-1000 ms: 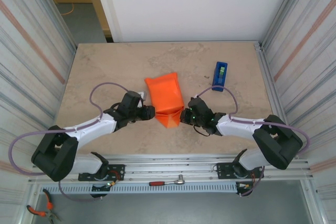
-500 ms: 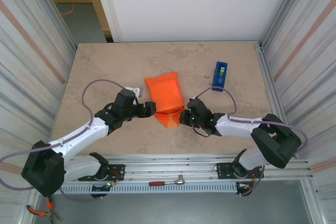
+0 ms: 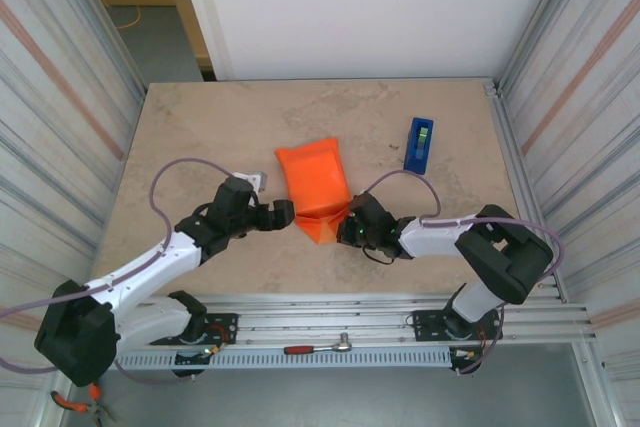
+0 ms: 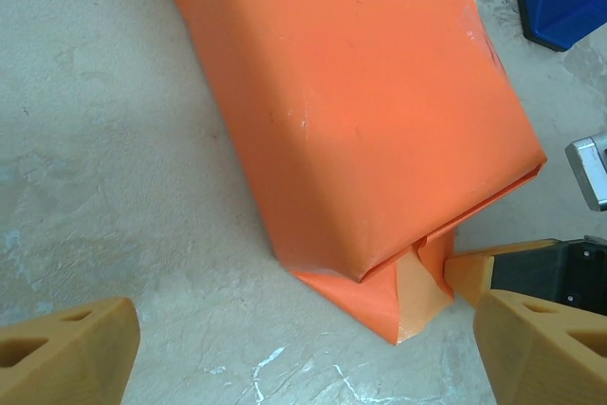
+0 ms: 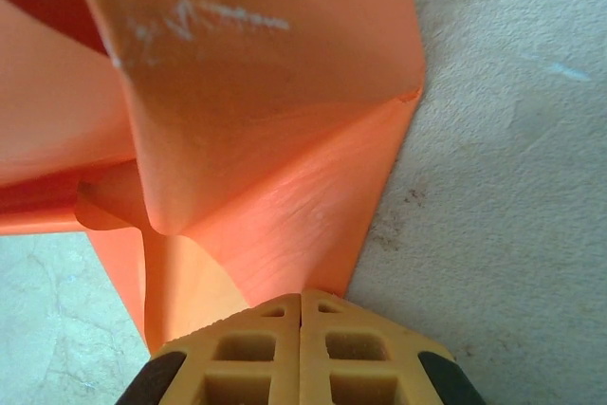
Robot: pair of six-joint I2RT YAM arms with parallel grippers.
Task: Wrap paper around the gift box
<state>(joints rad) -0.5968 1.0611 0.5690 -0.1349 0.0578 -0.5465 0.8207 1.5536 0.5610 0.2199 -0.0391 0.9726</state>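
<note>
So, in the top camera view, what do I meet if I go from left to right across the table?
left gripper, open → the folded orange paper → right gripper, pinching the paper's near corner → blue tape dispenser

Left arm (image 3: 150, 257), jaws spread wide; right arm (image 3: 432, 237), jaws pressed together

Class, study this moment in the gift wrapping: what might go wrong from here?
1. The right gripper pinches just the tip of the end flap of the paper; a tug may tear it or slip off.
2. The left gripper is open and clear of the paper, so the parcel may slide or unfold.
3. The tape dispenser sits far right; fetching it likely means letting go.
</note>
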